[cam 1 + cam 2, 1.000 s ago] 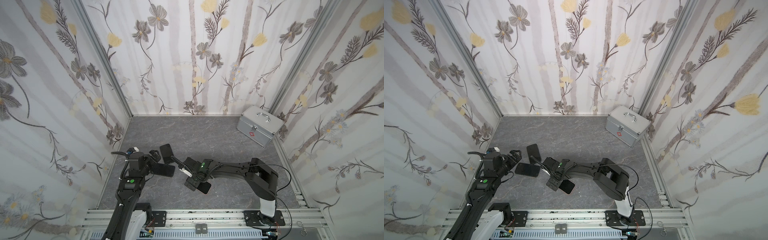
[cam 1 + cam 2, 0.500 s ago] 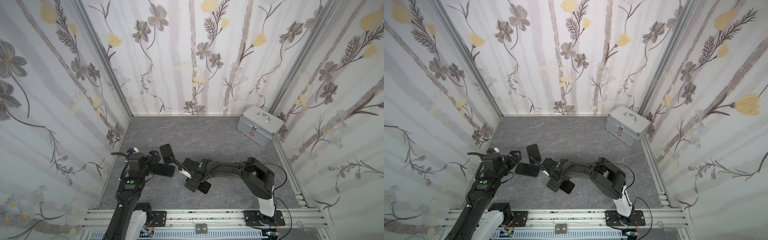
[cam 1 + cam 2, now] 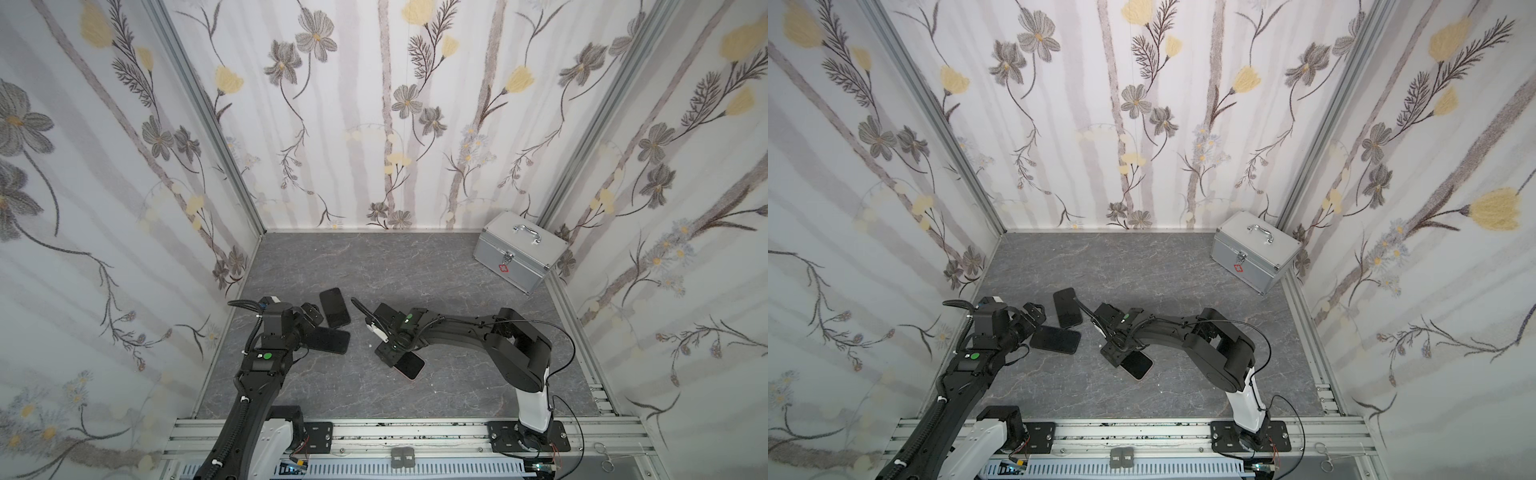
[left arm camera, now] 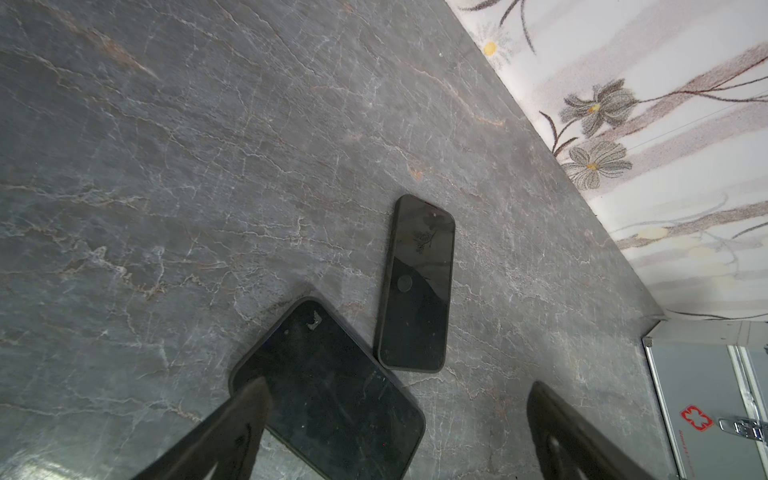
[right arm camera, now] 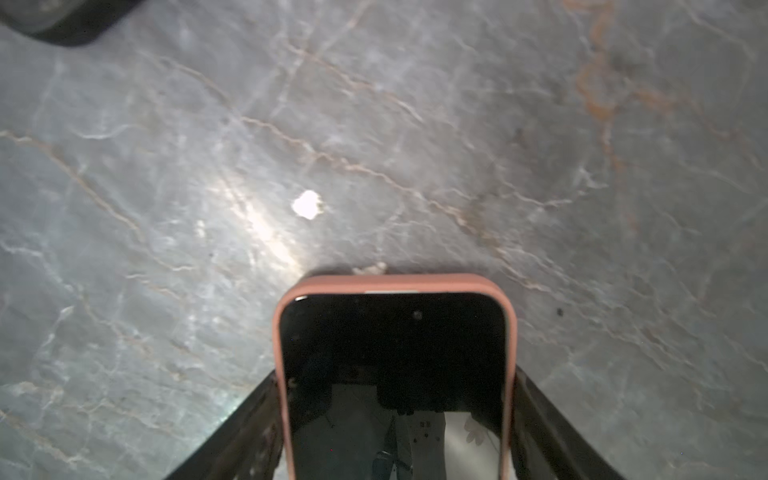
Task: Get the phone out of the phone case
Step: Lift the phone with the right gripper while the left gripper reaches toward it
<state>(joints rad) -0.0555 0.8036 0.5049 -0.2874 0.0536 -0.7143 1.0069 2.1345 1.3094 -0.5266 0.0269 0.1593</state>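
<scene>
Right end effector (image 5: pixel 395 374) narrower than before, tight on both long sides of pink phone case (image 5: pixel 395 282)

right tool (image 3: pixel 395 358) over pink-cased phone (image 3: pixel 411 366)
</scene>
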